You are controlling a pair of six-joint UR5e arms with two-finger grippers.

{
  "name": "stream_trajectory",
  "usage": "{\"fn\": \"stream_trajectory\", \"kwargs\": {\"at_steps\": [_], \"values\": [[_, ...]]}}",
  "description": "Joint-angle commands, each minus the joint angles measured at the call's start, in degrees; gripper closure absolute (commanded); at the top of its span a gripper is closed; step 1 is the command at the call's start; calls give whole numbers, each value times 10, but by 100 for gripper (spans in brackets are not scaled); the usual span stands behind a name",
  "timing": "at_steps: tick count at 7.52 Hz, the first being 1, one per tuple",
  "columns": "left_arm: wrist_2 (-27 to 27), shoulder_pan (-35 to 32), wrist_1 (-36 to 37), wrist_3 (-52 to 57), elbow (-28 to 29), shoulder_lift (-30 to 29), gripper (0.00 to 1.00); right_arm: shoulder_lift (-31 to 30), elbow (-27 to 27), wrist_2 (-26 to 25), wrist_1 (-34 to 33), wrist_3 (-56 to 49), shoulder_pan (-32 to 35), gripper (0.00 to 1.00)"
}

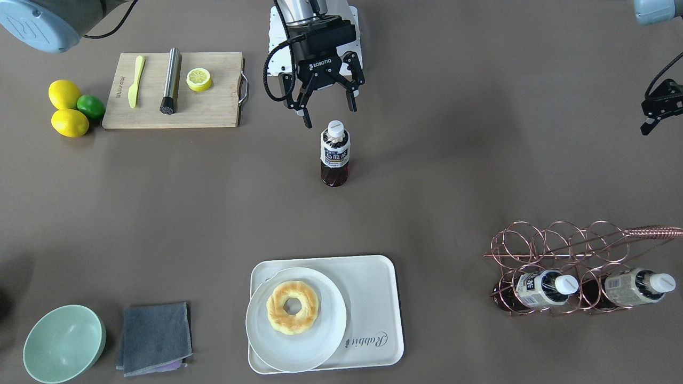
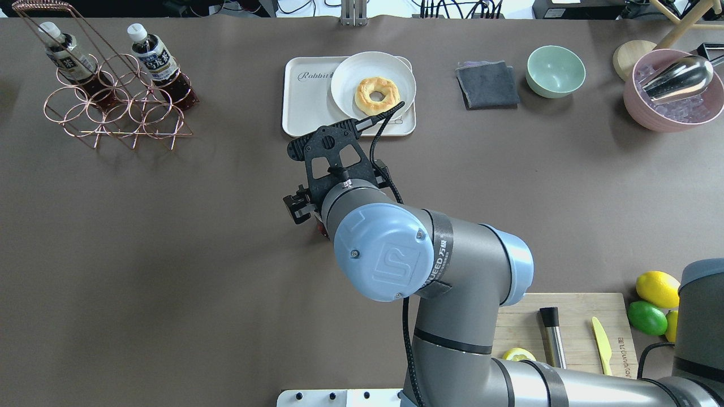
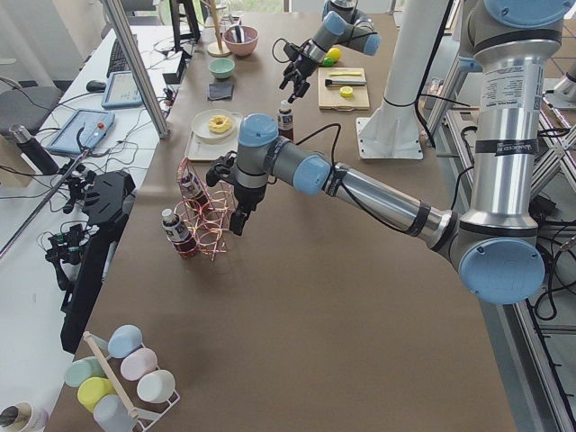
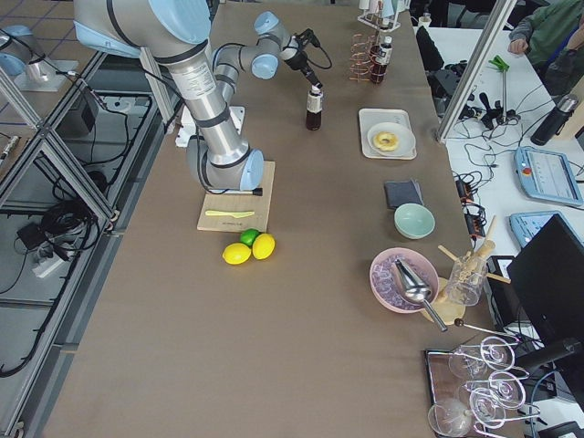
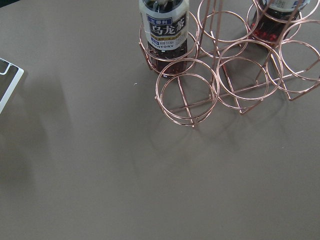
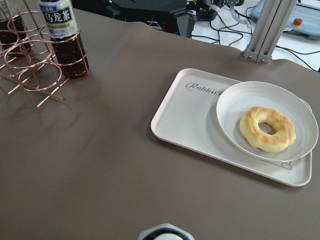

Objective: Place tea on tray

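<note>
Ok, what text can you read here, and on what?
"Rabbit": cream-white rectangular tray.
"ROBOTIQ": black body of the right gripper.
"乌龙茶" and "NTORY": label of the clear tea bottle in the copper wire rack.
Too small: print on the wooden cutting board; label of the standing tea bottle.

We see the table [image 1: 453, 186] steeply from both long sides, each view holding tray [image 1: 373, 298] and rack [image 1: 558, 249]. Two far end cameras look along it; the wrist cameras sit close, left over the rack, right facing the tray.
</note>
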Motion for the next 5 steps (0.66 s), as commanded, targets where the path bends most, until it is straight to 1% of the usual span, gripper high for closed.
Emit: {"fn": "stream_trajectory", "kwargs": {"at_steps": [1,2,3,5], "values": [[-1,-5,1,2,-1,0,0,2,-33,-31,16,4,-11,6],[0,-5,0,2,-1,0,0,1,-50,-33,41,4,-12,11],[-1,-5,1,2,0,0,0,1,-66,-33,75,4,-12,21],[-1,-5,1,2,0,0,0,1,-64,-33,79,4,-11,50]]}}
